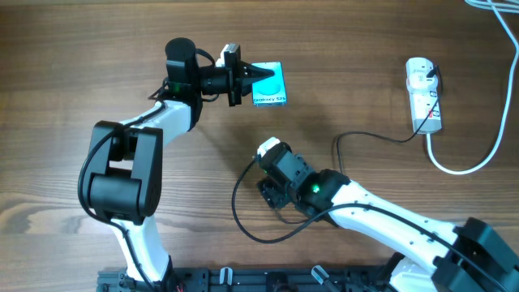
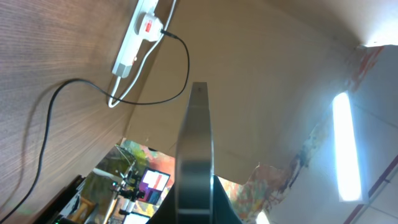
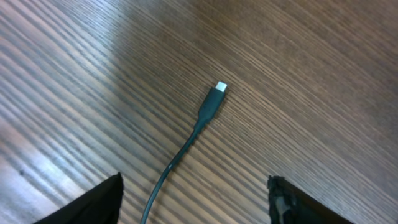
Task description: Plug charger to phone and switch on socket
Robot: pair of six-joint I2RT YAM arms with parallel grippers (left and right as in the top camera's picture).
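Wood-grain table (image 1: 365, 49) lies under both my arms. At its far right sits the socket (image 1: 424, 95), with the charger's cable plugged into it. My left gripper (image 1: 253, 79) is clamped on the phone (image 1: 274, 88), held face up, I judge to present its port. My right gripper (image 3: 196, 199) hangs wide over the charger (image 3: 186, 144), its metal plug tip (image 3: 221, 86) lying free on the wood with nothing in the way.
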